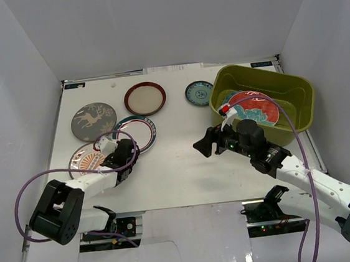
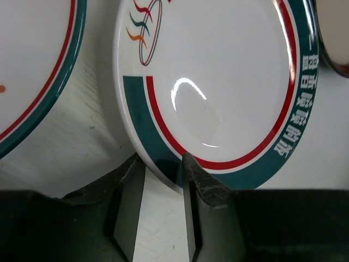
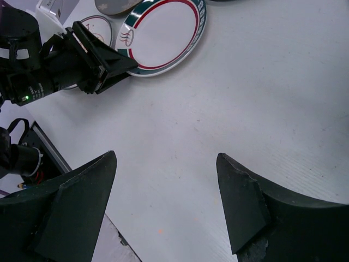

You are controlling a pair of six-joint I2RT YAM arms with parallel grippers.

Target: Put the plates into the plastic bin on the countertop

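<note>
The striped-rim plate (image 1: 136, 132) lies left of centre on the countertop (image 1: 178, 162). My left gripper (image 1: 127, 152) is closing on its near rim. In the left wrist view one finger (image 2: 191, 169) lies on top of that plate (image 2: 218, 82) and the other sits under its edge, with my gripper (image 2: 161, 161) at the rim. My right gripper (image 1: 206, 145) is open and empty over the bare countertop, also in the right wrist view (image 3: 166, 164). The olive-green plastic bin (image 1: 295, 87) at the right holds the red-and-teal floral plate (image 1: 254, 107).
The orange sunburst plate (image 1: 84, 158) lies just left of my left gripper. The grey deer plate (image 1: 94, 121), the dark red-rimmed cream plate (image 1: 144, 98) and the small teal-rimmed plate (image 1: 199, 93) lie further back. White walls close in the sides and back.
</note>
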